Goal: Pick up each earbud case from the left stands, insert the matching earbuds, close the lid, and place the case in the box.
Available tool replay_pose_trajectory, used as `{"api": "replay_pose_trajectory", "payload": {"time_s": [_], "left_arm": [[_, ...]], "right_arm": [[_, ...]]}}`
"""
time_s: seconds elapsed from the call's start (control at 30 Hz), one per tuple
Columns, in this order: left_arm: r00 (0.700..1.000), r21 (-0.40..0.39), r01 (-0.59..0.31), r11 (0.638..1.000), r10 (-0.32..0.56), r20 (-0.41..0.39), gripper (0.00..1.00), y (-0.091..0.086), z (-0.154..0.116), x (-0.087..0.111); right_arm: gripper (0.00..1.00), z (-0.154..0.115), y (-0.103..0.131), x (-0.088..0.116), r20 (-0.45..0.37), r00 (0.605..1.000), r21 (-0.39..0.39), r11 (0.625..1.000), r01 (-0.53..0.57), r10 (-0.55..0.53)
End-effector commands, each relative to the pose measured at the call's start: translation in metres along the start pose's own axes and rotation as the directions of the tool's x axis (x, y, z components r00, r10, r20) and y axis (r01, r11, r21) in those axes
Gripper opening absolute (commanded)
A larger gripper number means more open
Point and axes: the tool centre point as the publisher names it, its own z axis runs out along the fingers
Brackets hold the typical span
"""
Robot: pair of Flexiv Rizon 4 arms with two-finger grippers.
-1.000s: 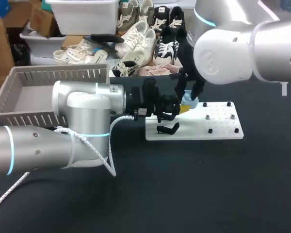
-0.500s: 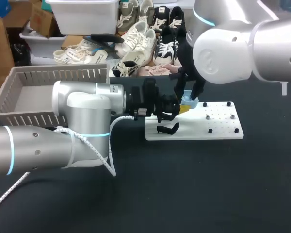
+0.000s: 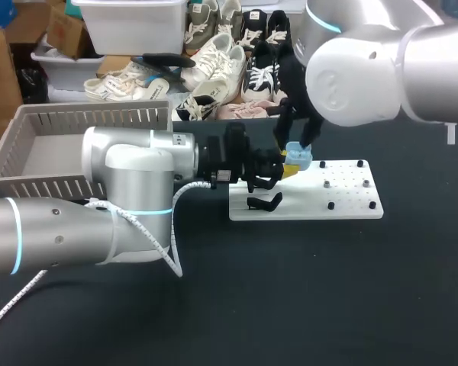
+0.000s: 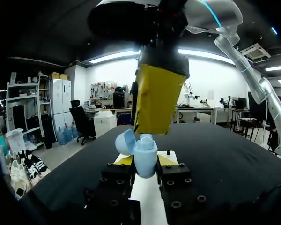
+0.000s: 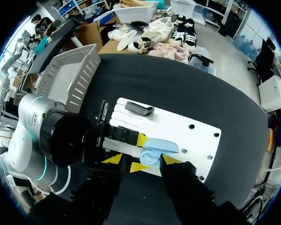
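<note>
Pale-blue plastic earbud case (image 4: 142, 153), lid hinged open, clamped between left gripper (image 4: 145, 164) fingers. It sits just under right gripper (image 3: 296, 146), whose fingers stand apart around it. Likely risk: off-centre push from right fingers twists case in clamp or strains lid hinge, leaving earbuds unseated and lid failing to shut.

my left arm (image 3: 130, 191): silver-grey rounded shells, thin blue ring light (image 3: 17, 244), white braided cable (image 3: 173, 217) along it. right arm (image 3: 382, 69): same silver shells, blue ring. left gripper (image 4: 144, 161): black blocks, round screws, yellow tips.
</note>
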Motion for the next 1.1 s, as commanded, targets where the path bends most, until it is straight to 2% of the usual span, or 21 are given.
{"api": "replay_pose_trajectory", "payload": {"time_s": [0.03, 0.3, 0.6, 0.87, 1.1], "left_arm": [[1.000, -0.004, -0.001, 1.000, 0.001, 0.002, 0.00, -0.001, 0.000, 0.000], [1.000, -0.004, -0.001, 1.000, 0.001, 0.002, 0.00, -0.001, 0.000, 0.000], [1.000, -0.004, -0.001, 1.000, 0.001, 0.002, 0.00, -0.001, 0.000, 0.000], [1.000, -0.004, -0.001, 1.000, 0.001, 0.002, 0.00, -0.001, 0.000, 0.000], [1.000, -0.004, -0.001, 1.000, 0.001, 0.002, 0.00, -0.001, 0.000, 0.000]], "right_arm": [[0.46, -0.007, -0.003, -0.001, 0.020, 1.000, 0.004, 1.000, -0.008, 0.008], [0.45, -0.015, -0.028, -0.032, 0.061, 0.995, -0.013, 0.997, -0.078, 0.078], [0.48, 0.009, -0.055, -0.054, 0.017, 0.990, -0.018, 0.990, -0.138, 0.138], [0.47, 0.029, -0.057, -0.045, -0.020, 0.989, -0.029, 0.989, -0.148, 0.148], [0.47, 0.029, -0.057, -0.028, -0.027, 0.986, -0.037, 0.986, -0.165, 0.164]]}}
